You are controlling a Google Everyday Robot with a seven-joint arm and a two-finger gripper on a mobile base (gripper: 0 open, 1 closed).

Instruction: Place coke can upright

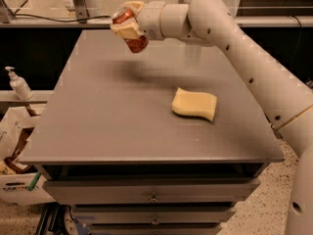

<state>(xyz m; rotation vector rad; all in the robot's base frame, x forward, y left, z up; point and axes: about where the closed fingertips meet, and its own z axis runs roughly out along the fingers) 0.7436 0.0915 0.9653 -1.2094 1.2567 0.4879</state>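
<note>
Since the hand (125,27) gripped the coke can (137,43) tilted over the far tabletop (107,111), I reckon it needed straightening before lowering.

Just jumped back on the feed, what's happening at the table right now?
The robot's arm reaches in from the right, and its gripper is over the far left part of the grey table, shut on the red coke can. The can hangs tilted in the air, clear of the surface, with its shadow on the tabletop below, so it is not yet set down upright. A yellow sponge lies on the table toward the right, well apart from the can.
</note>
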